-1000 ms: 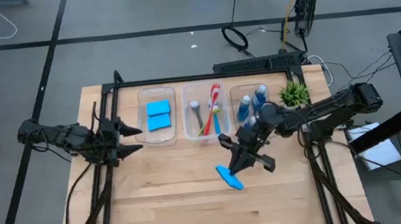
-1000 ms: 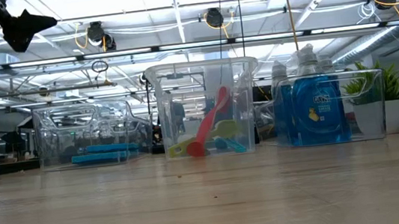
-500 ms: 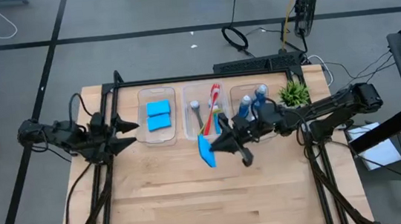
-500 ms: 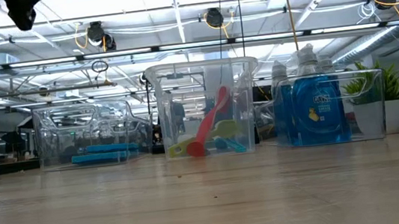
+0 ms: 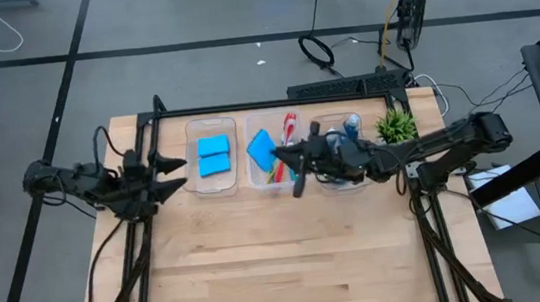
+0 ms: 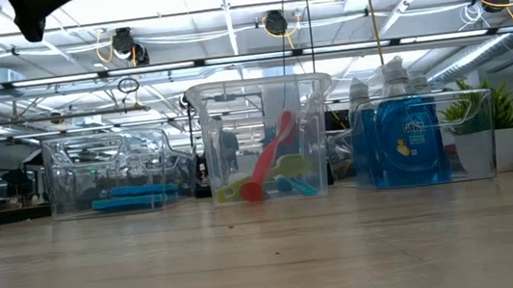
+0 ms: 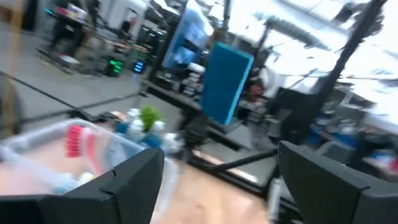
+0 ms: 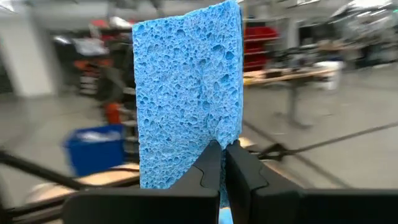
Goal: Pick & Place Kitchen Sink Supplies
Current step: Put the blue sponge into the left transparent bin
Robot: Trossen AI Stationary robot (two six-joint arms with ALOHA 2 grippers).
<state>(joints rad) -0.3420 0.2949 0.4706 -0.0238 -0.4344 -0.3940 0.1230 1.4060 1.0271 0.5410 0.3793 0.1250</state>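
Where bins [image 6: 261, 139] stand: wooden table [image 5: 262, 262].

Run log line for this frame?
right gripper: shut on sponge, above middle bin | left gripper: open, empty, by left bin | left bin: sponges

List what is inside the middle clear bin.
The middle bin holds long-handled brushes: a red brush leans upright, yellow-green and blue ones lie low. From above, the sponge held by the right gripper covers part of the bin.
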